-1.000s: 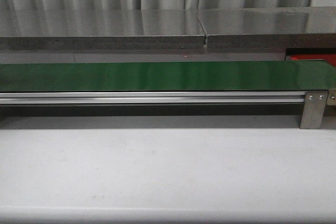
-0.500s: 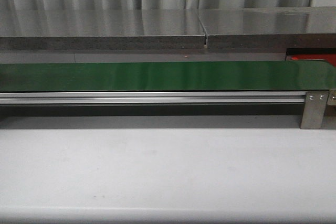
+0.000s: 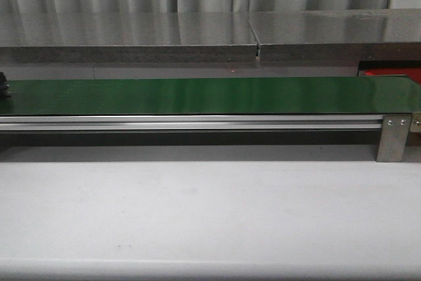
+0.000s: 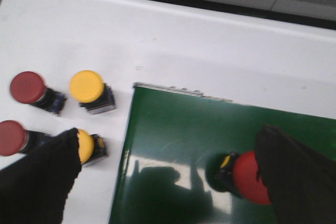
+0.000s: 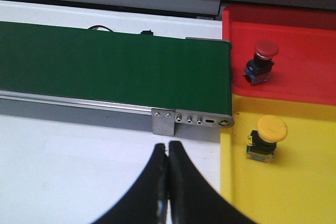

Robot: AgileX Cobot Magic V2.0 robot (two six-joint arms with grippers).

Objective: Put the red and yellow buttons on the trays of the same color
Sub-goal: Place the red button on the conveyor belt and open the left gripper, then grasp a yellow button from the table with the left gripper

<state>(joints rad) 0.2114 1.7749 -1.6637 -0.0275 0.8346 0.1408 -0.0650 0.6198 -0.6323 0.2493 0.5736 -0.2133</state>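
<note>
The left claw [image 4: 157, 182], spread wide, straddles a red button [image 4: 251, 178] lying on the green belt [image 4: 210, 129], ready for conveyance. The right claw [image 5: 167, 153], pressed closed and empty, waits near the red tray [image 5: 304, 72] and yellow tray [image 5: 304, 182], each at three o'clock of the belt end and each already holding one matching button.

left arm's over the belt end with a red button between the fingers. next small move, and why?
Probably lift the left gripper straight up and clear. Its fingers stand wide apart and the red button already sits on the green belt, beside one finger, so it looks released. The right gripper is shut near the belt's far end, where a red tray and yellow tray each already hold one button.
</note>
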